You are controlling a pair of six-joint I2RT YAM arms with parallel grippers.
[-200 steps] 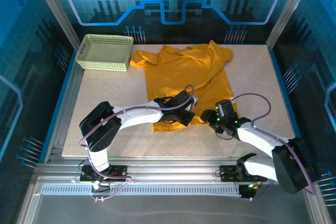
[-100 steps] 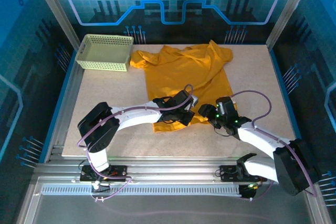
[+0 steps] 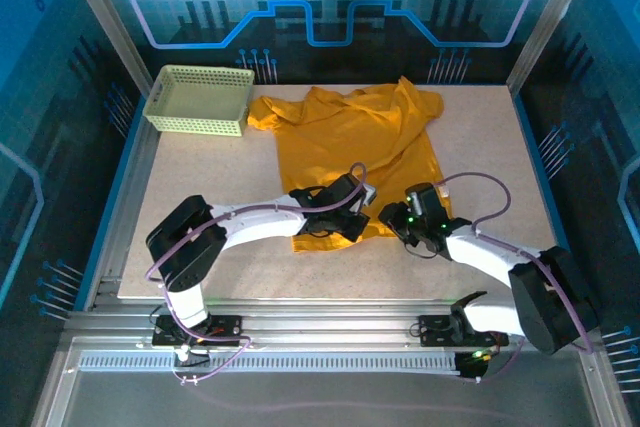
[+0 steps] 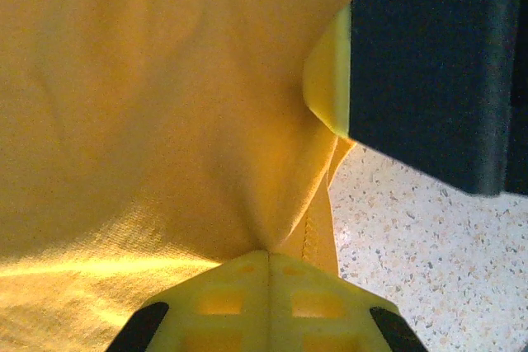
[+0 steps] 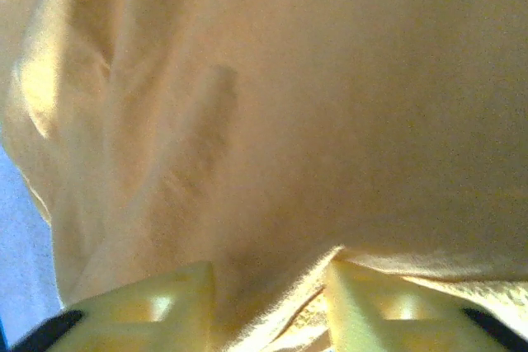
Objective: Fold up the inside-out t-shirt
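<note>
Left gripper (image 4: 268, 268) clamped; right gripper (image 5: 266, 276) fingers apart.

Mesh basket (image 3: 195, 124), pale yellow-green, sits well off to the far left of the left gripper (image 3: 345, 222), at the back corner of the speckled tabletop (image 3: 200, 197). Blue circuit-pattern panels behind it all.

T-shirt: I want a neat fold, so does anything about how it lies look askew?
Yes. The mustard-yellow cloth t-shirt is not flat: its far right shoulder is bunched and folded over, and its left sleeve lies rumpled near the pale mesh basket.
</note>
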